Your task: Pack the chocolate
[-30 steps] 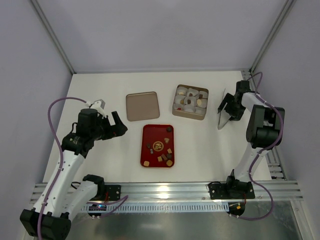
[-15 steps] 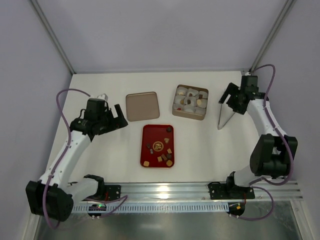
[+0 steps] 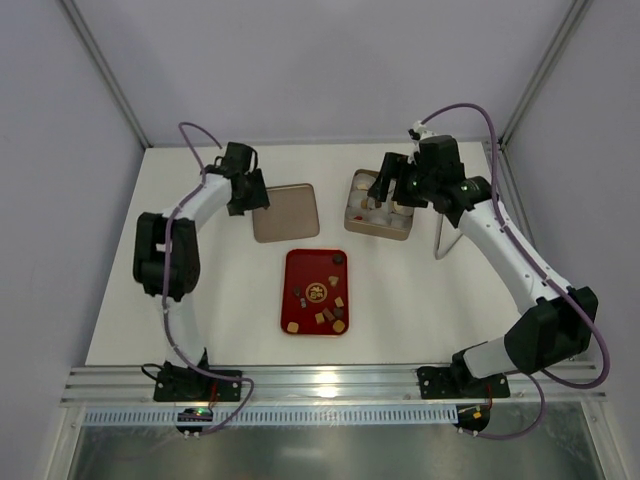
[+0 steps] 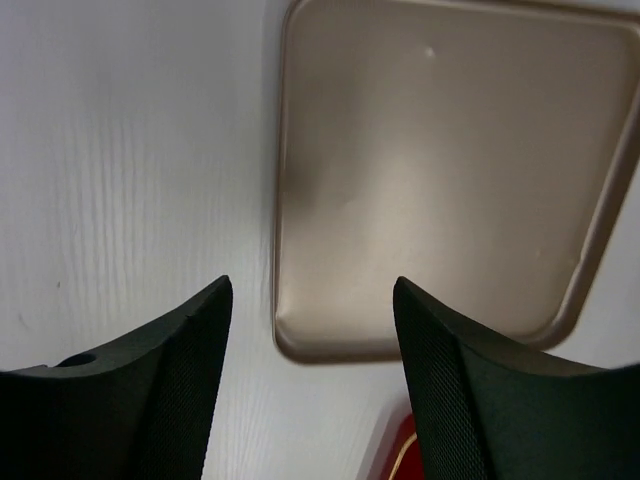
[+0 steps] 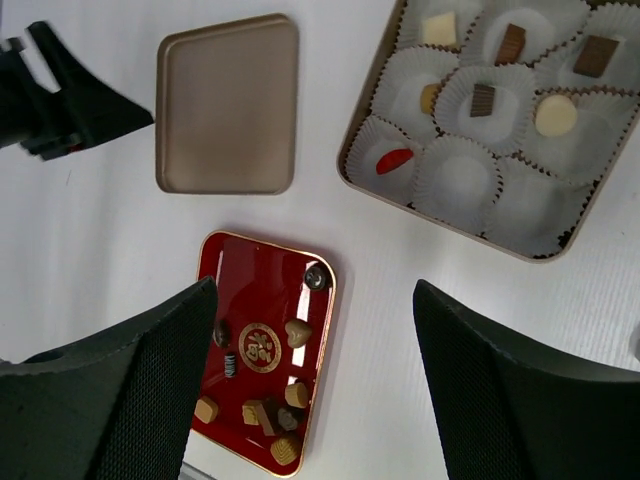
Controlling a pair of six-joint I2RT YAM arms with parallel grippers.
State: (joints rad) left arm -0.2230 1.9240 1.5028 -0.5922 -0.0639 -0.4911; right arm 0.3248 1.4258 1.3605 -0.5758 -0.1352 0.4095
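The left pincer [image 4: 312, 290] hangs spread and empty low over one edge of the lid [image 4: 440, 180], probably ready to take that rim. The right pincer [image 5: 315, 290], also spread and empty, hovers high enough for its camera to take in both containers. The lid lies flat on the surface [image 3: 200, 290] just left of the tin [image 3: 380, 233], likely set aside to leave the tin clear for filling. The red tray [image 5: 260, 280] sits nearer the arms, its long axis running near to far. Two paper cups [image 5: 455, 185] are still empty, each meant for one piece. The chocolate [image 5: 297, 332] lies mostly loose on the tray, crowded toward its near end. Seven pieces already sit in cups. The pieces are squat and share no heading, and the small bars in the cups point at differing angles.
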